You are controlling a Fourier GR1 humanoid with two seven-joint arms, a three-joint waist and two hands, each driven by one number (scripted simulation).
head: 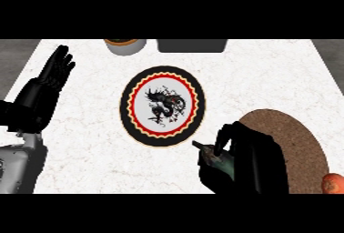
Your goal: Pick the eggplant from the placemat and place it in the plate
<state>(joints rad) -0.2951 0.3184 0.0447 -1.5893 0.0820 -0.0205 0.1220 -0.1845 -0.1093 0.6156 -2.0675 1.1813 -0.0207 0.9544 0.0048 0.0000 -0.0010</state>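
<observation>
The dark eggplant is mostly hidden inside my right hand, whose fingers curl round it at the left edge of the brown round placemat. Only its stem end and a bit of its body show. The plate, black-rimmed with a red ring and a dragon drawing on white, lies at the counter's middle, just left of and above the held eggplant. My left hand rests open at the left edge, fingers up, holding nothing.
A grey cup with an orange top and a dark grey box stand at the counter's far edge. An orange-red vegetable lies at the lower right corner beside the placemat.
</observation>
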